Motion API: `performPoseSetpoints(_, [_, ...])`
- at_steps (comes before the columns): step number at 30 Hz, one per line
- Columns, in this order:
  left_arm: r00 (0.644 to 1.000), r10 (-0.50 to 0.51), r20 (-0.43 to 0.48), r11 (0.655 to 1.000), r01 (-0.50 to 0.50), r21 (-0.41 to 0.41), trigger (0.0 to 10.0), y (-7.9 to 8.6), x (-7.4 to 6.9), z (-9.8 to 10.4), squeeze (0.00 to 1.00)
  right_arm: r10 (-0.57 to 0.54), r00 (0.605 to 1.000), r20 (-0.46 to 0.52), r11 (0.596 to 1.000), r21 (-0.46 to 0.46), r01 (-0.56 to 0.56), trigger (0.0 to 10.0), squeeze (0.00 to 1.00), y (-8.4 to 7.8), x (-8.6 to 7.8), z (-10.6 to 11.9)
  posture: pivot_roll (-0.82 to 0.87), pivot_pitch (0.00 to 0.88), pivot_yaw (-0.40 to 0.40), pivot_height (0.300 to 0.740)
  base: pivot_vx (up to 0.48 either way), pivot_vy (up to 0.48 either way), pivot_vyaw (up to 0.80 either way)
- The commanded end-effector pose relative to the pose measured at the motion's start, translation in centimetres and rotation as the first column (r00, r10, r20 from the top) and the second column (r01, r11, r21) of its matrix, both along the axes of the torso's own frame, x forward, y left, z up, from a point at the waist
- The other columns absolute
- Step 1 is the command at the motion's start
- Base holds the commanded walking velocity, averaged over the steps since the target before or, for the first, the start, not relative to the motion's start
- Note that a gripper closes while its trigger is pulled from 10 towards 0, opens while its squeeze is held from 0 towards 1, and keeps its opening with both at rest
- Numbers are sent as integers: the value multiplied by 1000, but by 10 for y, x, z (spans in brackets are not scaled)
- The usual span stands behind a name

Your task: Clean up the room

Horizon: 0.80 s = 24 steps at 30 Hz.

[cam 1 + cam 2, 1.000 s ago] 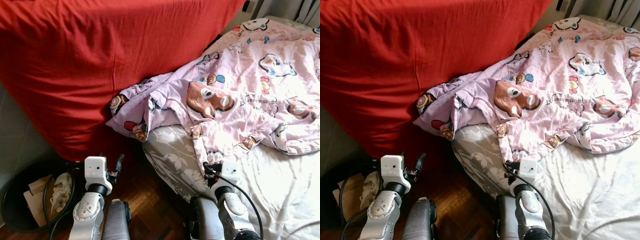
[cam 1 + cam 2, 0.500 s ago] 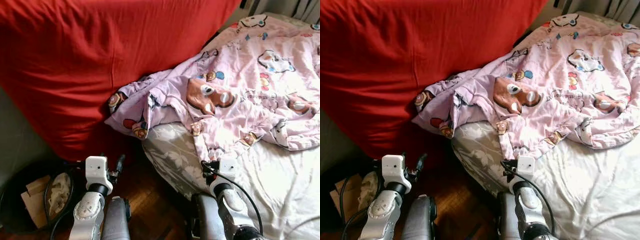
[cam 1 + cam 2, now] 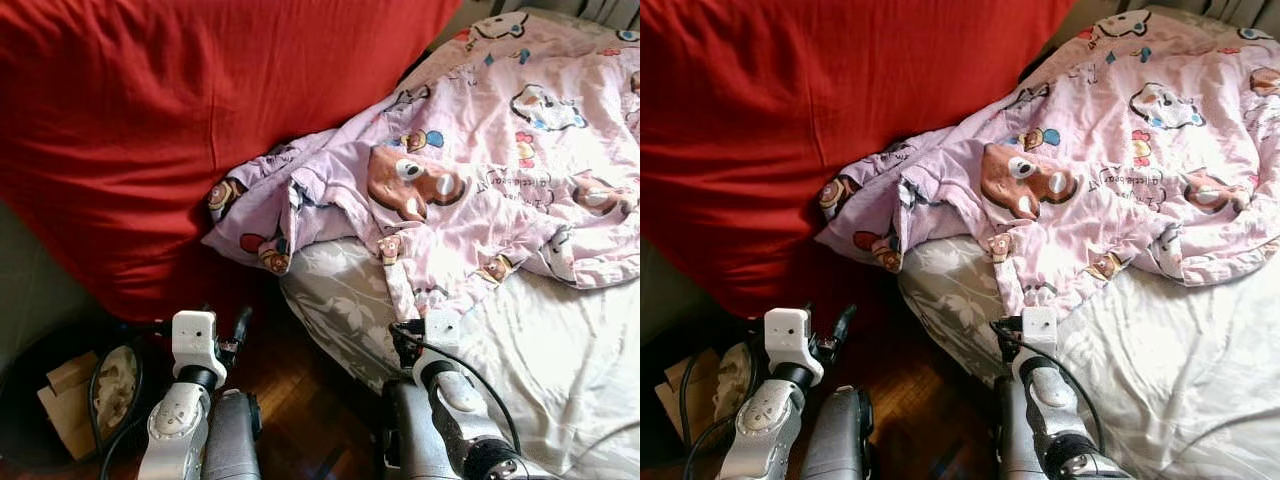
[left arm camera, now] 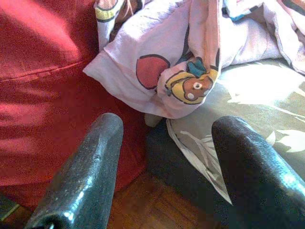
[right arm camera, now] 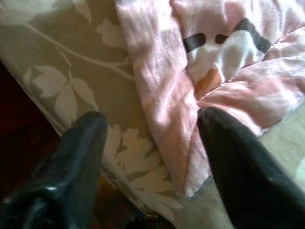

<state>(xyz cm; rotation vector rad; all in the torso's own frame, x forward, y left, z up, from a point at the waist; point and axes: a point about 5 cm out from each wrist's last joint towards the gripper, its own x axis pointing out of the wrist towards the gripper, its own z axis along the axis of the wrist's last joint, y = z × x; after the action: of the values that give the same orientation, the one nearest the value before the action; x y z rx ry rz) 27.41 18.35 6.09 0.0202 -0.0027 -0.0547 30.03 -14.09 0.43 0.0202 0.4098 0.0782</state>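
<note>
Blanket [image 3: 480,170] on bed [image 3: 560,370]; red cloth left; bin [image 3: 50,400] on floor.

- This is a bedroom in a home.
- There is a bed [image 3: 560,370] with a soft white sheet on it.
- A pink blanket [image 3: 480,170] lies crumpled on the bed. It has cartoon bears and other little animals on it.
- Under the blanket, the side of the bed has a grey cover with white leaves and flowers [image 3: 340,300].
- A big red cloth [image 3: 190,130] hangs just beside the bed, touching the pink blanket.
- The floor [image 3: 300,400] is dark brown wood, made of small pieces.
- A black bin [image 3: 40,400] sits on the floor near the red cloth. It has bits of cardboard and paper inside.
</note>
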Motion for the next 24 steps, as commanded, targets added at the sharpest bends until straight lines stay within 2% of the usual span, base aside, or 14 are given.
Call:
performPoseSetpoints(1, [1000,-4,-25,1000,4,3,10000,2,-6,-5,0,11,999,-49,999,-36,-12,10000,1000,0,-6,-8,138,245,16,576,0,0,0])
performPoseSetpoints(8, [1000,-1,-19,1000,1,5,10000,4,-11,-2,0,-33,999,-33,997,-72,30,10000,1000,-4,-1,-3,152,268,20,576,0,0,0])
performPoseSetpoints(11, [1000,0,-23,1000,0,6,10000,4,-13,-1,0,-34,999,-12,992,-122,33,10000,1000,-6,4,2,158,282,21,576,0,0,0])
performPoseSetpoints(12, [1000,-2,-28,1000,2,6,10000,4,-14,-2,0,-21,1000,-14,988,-154,18,10000,831,-6,5,2,160,293,22,576,0,0,0])
performPoseSetpoints(14, [999,-3,-32,1000,3,6,10000,4,-15,-2,0,-10,1000,-17,983,-181,6,10000,831,-6,5,3,160,293,22,576,0,0,0])
performPoseSetpoints(15, [999,-3,-32,1000,3,6,10000,3,-17,-2,0,0,1000,-18,983,-182,-3,10000,0,-6,5,2,166,304,20,576,0,0,0])
performPoseSetpoints(20, [999,-1,-35,1000,1,3,10000,3,-23,-1,0,-1,1000,-12,983,-185,-1,10000,0,-6,7,4,177,325,21,576,0,0,0])
performPoseSetpoints(24, [999,6,-49,1000,-6,7,10000,5,-29,-2,0,-107,994,-11,982,-156,104,10000,0,-13,7,4,186,345,26,576,0,0,0])
